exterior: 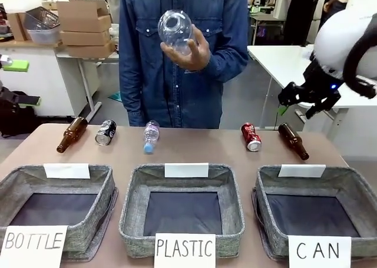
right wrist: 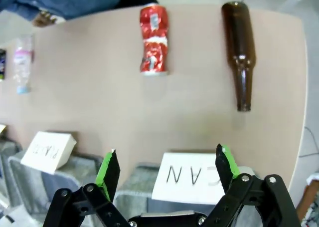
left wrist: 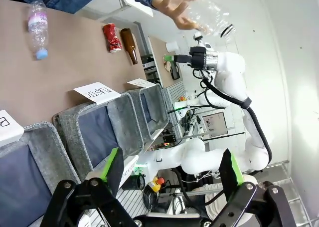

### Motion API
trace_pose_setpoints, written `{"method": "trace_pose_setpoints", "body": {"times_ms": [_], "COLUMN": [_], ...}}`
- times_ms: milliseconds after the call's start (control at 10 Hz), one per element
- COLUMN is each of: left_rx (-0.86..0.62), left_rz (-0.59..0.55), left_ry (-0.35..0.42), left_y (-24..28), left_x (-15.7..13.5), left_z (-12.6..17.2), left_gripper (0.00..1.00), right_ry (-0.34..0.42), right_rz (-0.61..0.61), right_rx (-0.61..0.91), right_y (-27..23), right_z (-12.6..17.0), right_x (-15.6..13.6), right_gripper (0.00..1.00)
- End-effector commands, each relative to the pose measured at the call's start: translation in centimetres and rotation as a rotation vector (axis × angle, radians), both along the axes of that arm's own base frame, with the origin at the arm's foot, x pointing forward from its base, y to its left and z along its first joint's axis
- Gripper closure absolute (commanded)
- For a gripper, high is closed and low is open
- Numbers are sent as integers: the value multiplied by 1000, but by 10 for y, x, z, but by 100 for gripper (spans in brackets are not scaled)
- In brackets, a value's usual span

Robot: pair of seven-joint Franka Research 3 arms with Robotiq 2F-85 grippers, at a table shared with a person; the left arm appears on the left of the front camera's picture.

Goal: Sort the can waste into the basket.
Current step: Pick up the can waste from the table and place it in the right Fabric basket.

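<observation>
Closest to the front camera you have three grey woven baskets in a row: the BOTTLE basket on the left, the PLASTIC basket in the middle, and the CAN basket on the right. Beyond them, toward the far side of the table, your two cans lie on their sides. The red can is behind the CAN basket, just beside a brown glass bottle. The black and silver can is well off to the left, behind the BOTTLE basket, next to a second brown bottle. A small plastic bottle lies between the two cans.

Your right gripper hangs in the air over the table's far right end, fingers spread wide with nothing between them; its wrist camera looks down on the red can. Your left gripper is likewise spread wide and empty.

Across the table, the person's hand holds up a large clear plastic bottle.
</observation>
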State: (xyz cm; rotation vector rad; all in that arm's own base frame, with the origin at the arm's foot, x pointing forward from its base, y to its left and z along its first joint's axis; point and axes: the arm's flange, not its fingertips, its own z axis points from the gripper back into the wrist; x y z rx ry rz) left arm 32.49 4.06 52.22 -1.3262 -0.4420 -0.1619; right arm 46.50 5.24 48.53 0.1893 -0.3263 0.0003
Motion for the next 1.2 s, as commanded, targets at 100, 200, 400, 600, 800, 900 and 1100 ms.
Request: {"method": "trace_pose_setpoints", "body": {"times_ms": [100, 200, 400, 600, 800, 900, 1100], "left_rx": [-16, -16, -16, -16, -16, -16, -16], "left_rz": [-6, -6, -6, -6, -6, -6, -6], "left_ry": [-26, -26, -26, -26, -26, -26, -26], "left_y": [-1, -1, -1, -1, -1, -1, -1], "left_x": [1, 1, 1, 1, 1, 1, 1], "left_z": [1, 1, 1, 1, 1, 1, 1], "left_gripper": [0, 0, 0, 0, 0, 0, 0], "right_ry": [46, 98, 195, 265, 302, 310, 315], "right_rz": [58, 93, 106, 86, 80, 73, 58], "right_rx": [-146, -153, -161, -183, -162, -152, -162], "right_y": [51, 62, 73, 78, 76, 73, 71], "right_z": [-41, -67, -107, -139, -158, -161, -163], "right_x": [88, 119, 152, 164, 166, 166, 165], "right_gripper": [0, 0, 0, 0, 0, 0, 0]}}
